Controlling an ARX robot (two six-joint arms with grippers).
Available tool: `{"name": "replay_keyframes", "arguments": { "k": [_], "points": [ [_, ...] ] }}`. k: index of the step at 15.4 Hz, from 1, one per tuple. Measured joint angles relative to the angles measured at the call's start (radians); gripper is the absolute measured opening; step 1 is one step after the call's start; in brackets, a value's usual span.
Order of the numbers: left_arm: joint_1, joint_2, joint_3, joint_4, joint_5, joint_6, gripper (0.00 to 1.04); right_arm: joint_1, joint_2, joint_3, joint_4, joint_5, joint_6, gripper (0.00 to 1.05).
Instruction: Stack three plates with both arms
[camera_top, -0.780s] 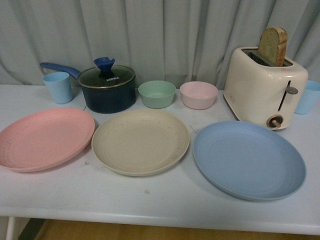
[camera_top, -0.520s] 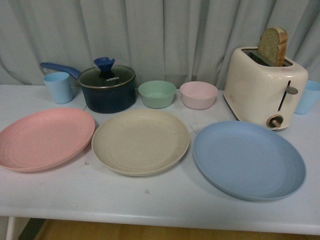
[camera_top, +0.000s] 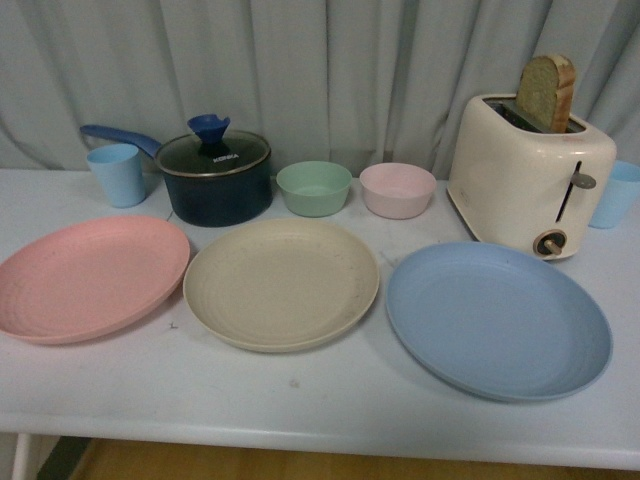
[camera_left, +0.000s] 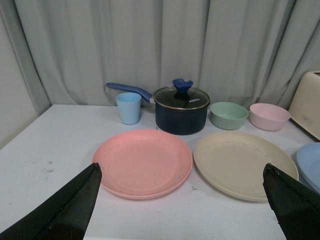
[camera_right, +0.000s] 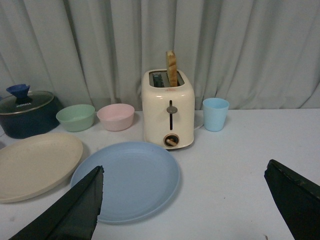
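Three plates lie side by side on the white table. The pink plate is at the left, the beige plate in the middle, the blue plate at the right. None lies on another. Neither arm shows in the front view. My left gripper is open and empty, held back from the pink plate and the beige plate. My right gripper is open and empty, near the blue plate; the beige plate lies beside that.
Behind the plates stand a light blue cup, a dark pot with a glass lid, a green bowl, a pink bowl, a cream toaster holding a slice of bread, and another blue cup. A grey curtain hangs behind the table.
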Motion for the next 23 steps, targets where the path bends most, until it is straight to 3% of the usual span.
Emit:
{"name": "replay_keyframes", "arguments": {
  "k": [23],
  "points": [
    [0.0, 0.0, 0.0, 0.0, 0.0, 0.0, 0.98, 0.0, 0.0, 0.0, 0.0, 0.0, 0.0, 0.98]
  ]
}}
